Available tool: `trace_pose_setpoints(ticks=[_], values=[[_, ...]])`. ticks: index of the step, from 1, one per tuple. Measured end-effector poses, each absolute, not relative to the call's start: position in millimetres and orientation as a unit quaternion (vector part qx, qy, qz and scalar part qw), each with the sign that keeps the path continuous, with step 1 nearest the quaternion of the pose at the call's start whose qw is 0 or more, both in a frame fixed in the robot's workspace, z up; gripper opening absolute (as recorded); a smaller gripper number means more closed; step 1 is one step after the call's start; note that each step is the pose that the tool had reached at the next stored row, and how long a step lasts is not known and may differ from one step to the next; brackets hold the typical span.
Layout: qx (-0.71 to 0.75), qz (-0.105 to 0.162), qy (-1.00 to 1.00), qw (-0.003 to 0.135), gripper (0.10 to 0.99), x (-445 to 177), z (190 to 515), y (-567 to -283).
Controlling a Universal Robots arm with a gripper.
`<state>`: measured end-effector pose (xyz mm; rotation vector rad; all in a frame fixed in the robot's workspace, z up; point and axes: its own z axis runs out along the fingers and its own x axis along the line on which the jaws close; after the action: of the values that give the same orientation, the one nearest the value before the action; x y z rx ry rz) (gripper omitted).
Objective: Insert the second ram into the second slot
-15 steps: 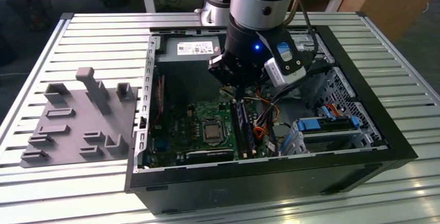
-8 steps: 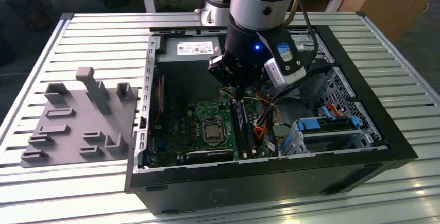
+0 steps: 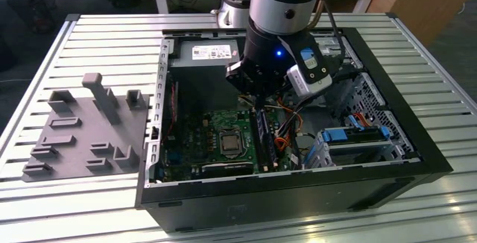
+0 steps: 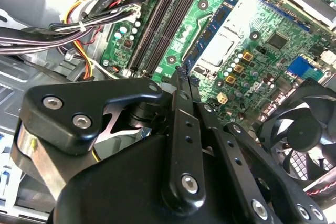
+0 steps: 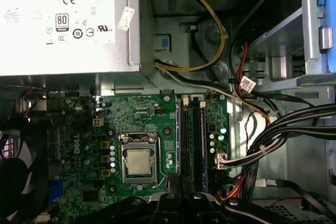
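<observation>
Pincer (image 4: 182, 77) clenched on second ram (image 4: 211, 34). Blue stick juts out past fingertips, held edgewise above board, parallel to memory slots (image 5: 190, 140).
Directly beneath pincer: motherboard (image 5: 79, 129) inside open computer case (image 3: 298, 198). CPU socket (image 5: 139, 161) just beside slots.
Beyond, same case: power supply (image 5: 63, 19).
Outside case, right beside it: grey fixture plate (image 3: 82, 131).

Robotics lab, slatted metal bench (image 3: 111, 36), opened computer case (image 3: 298, 198)
</observation>
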<state>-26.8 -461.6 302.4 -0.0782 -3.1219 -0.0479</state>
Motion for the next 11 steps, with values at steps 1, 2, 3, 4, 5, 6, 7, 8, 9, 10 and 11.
trace_pose_setpoints(ticks=[1,2,3,4,5,6,7,8,9,10,11], values=[[-0.025,-0.015,-1.000,0.009,0.118,-26.7,301.9,-461.6],[-0.025,-0.015,-1.000,0.009,0.118,-26.6,301.2,-461.6],[-0.025,-0.015,-1.000,0.009,0.118,-26.5,300.4,-461.7],[-0.025,-0.015,-1.000,0.009,0.118,-26.4,299.4,-461.7],[-0.025,-0.015,-1.000,0.009,0.118,-26.3,298.5,-461.7],[-0.025,-0.015,-1.000,0.009,0.118,-26.3,297.8,-462.0],[-0.025,-0.015,-1.000,0.009,0.118,-26.2,297.4,-462.9],[-0.025,-0.015,-1.000,0.009,0.118,-26.2,296.8,-463.7],[-0.025,-0.015,-1.000,0.009,0.118,-26.3,296.0,-464.3],[-0.025,-0.015,-1.000,0.009,0.118,-26.2,294.9,-464.6],[-0.025,-0.015,-1.000,0.009,0.118,-26.2,293.8,-464.8]])
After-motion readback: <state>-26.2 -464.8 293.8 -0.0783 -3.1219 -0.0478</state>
